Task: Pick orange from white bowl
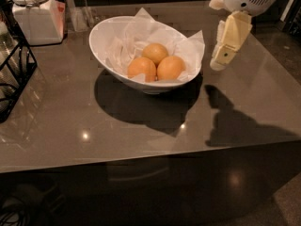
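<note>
Three look-alike oranges lie together in the white bowl, which is lined with crumpled white paper: one at the front left, one at the front right and one behind them. The bowl stands on the grey-brown table, left of centre. My gripper hangs from the white arm at the upper right. It points down, above the table, just right of the bowl's right rim and apart from it. It holds nothing that I can see.
A white lidded jar stands at the back left, with a clear glass beside it. A black wire rack sits at the left edge. The table's front edge runs across below the bowl.
</note>
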You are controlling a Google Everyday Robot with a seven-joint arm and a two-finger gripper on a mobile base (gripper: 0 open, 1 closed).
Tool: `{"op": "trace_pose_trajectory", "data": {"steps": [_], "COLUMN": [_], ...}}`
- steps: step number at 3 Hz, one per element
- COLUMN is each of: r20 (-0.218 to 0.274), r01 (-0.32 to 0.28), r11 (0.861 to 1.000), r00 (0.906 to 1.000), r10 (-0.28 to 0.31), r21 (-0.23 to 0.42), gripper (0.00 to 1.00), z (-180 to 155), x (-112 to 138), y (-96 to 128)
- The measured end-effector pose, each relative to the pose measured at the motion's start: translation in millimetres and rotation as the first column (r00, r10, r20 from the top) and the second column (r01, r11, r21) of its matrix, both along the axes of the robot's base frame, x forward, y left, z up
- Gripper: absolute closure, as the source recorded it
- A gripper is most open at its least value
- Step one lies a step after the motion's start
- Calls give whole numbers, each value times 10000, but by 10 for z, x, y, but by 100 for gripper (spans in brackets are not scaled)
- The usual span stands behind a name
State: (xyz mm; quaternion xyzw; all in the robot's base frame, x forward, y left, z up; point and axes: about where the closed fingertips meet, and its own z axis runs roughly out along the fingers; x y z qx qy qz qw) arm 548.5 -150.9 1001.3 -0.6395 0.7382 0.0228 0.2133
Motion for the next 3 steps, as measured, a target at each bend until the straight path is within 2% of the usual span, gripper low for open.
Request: {"op": "trace_pose_trajectory", "data": {"steps": [1,2,3], "r20": [154,126,-185], "r01": [-53,440,317], "r11": [9999,9939,9878], "r00": [9999,9989,9994], "r10": [52,-455,-292], "r21": [92,1008,1528], "gripper": [0,0,0], "z": [40,-62,-196], "x": [40,235,525], "y": [60,37,197]}}
